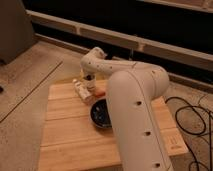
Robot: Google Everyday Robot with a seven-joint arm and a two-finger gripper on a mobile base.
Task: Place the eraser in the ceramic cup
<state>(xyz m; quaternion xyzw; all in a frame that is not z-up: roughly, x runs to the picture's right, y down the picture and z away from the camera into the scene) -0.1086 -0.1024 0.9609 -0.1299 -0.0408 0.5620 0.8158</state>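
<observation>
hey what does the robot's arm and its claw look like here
The arm is thick, rounded and glossy white, with small dark dots along its side. It narrows to a white elbow. The claw, at the table's far side, looks dark below a pale wrist.

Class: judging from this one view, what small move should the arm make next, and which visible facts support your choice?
Probably a short, slow descent. The gripper hangs at the far side of the wooden table, directly above the white ceramic cup, left of the black bowl. The eraser cannot be made out, so release only once low over the cup.
</observation>
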